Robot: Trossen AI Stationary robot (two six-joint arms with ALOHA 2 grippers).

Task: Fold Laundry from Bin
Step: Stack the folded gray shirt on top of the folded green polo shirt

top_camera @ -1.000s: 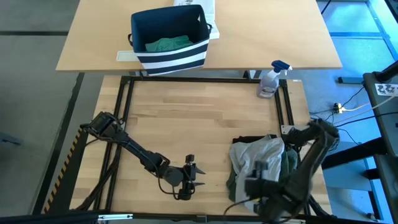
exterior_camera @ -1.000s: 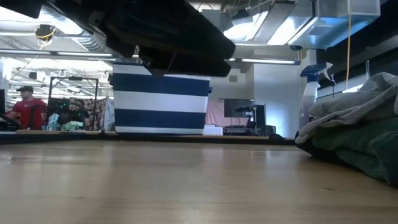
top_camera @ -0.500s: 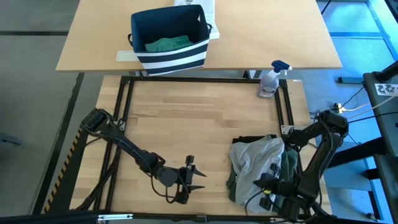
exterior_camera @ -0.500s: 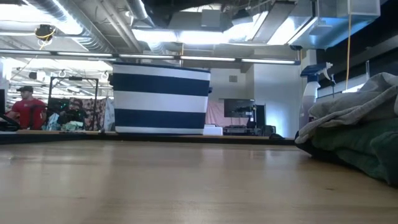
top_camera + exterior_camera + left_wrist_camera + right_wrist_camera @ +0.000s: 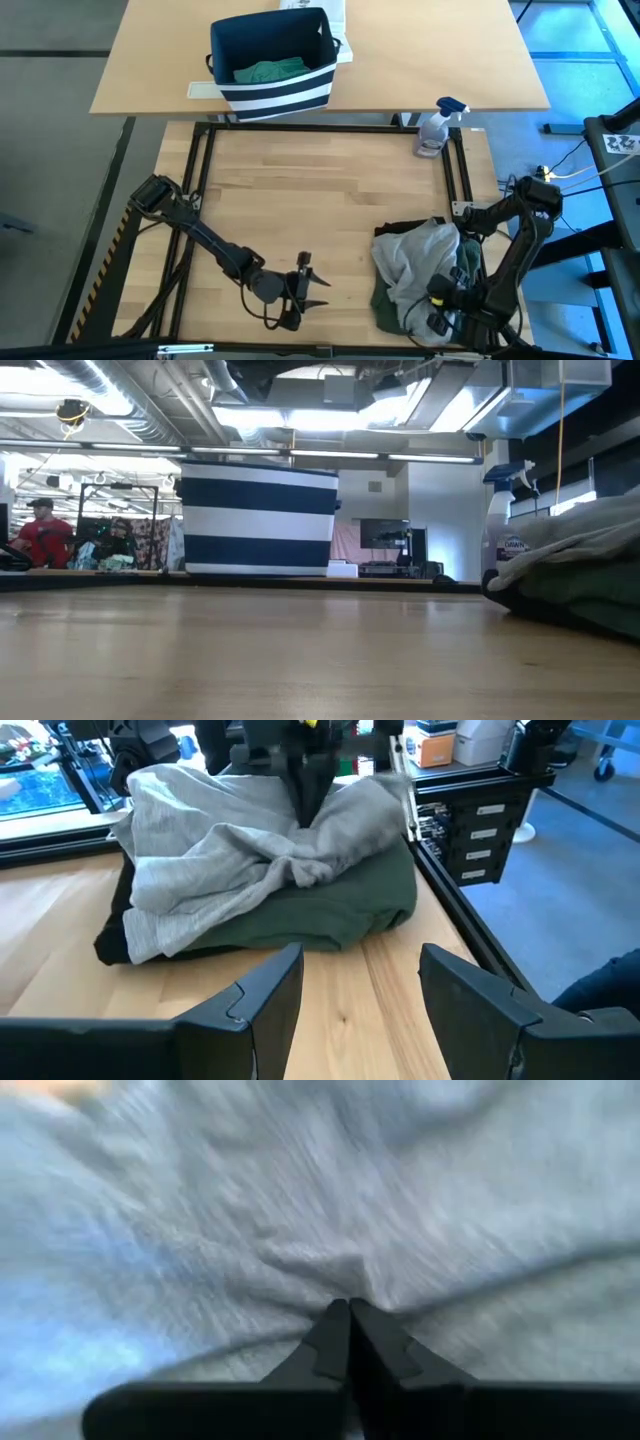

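A pile of laundry lies at the table's near right: a light grey garment on top of a dark green one and a black one. My right gripper points down into the pile's near side, shut on the grey cloth. My left gripper hovers open over bare wood near the table's near edge, facing the pile. The navy and white striped bin stands on the far table with a teal-green garment inside. My right gripper pinches a small raised fold of the light grey garment between its two fingertips, coming from above and pointing steeply down. The cloth puckers in creases toward the tips. The rest of the garment lies on the pile.
A spray bottle stands at the work table's far right corner, inside the black frame rail. Bare wood spans the table's middle and left. A white box sits behind the bin. A person in red is far off.
My right gripper has dropped onto the pile's near side, rolled about its own line, and shut on the grey cloth. The pile's top has sunk and the grey garment has shifted a little toward the right. My left gripper has risen slightly and then kept still.
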